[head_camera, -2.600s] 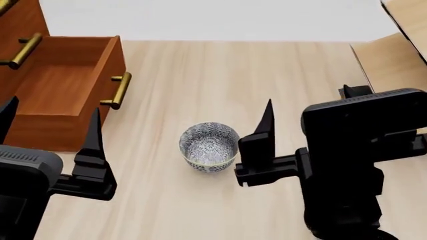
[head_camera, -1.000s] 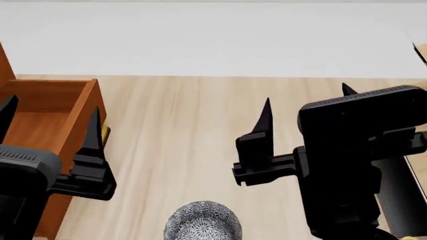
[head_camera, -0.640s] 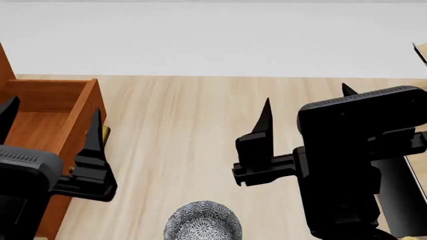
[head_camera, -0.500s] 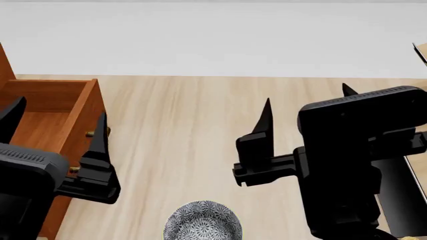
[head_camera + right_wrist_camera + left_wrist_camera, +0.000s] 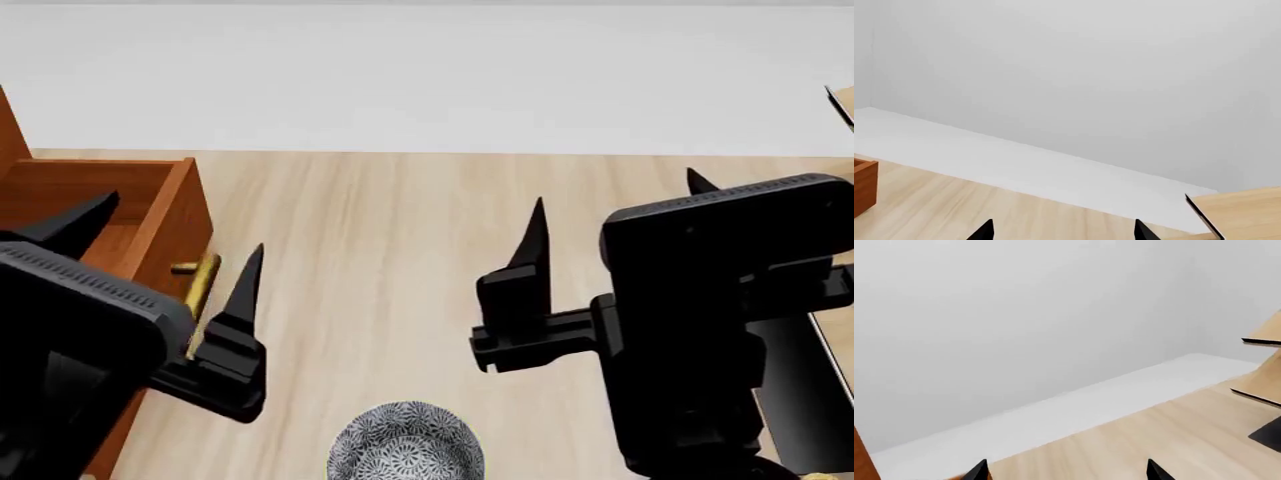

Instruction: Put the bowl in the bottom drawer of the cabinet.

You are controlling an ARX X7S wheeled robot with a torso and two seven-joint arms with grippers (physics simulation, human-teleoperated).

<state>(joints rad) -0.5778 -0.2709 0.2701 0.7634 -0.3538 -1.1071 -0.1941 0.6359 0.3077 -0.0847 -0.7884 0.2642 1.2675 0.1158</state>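
1. Pale wood makes up the surface, and a plain white wall and a white strip of floor lie behind it.
2. The bowl sits on the surface at the near edge of the head view, and part of it is cut off by the frame. It is white with a blue-grey flower pattern.
3. The bowl lies between the two arms, a bit nearer the right one. Nothing touches it.
4. The bottom drawer is pulled out at the left side of the head view. It is red-brown wood, and its inside looks bare where it can be seen.
5. A brass handle sticks out from the drawer front, just beside the left gripper.
6. The cabinet shows only as a red-brown corner at the far left.
7. The left gripper has its two black fingers spread wide and holds nothing. It hangs over the drawer's front edge.
8. The right gripper also has its fingers spread apart and holds nothing. It hangs above the bare surface, beyond the bowl and to its right.
9. A pale wooden rack stands at the right end of the surface, with a black base under it.
10. Both wrist views show mostly wall, with only the finger tips poking in.
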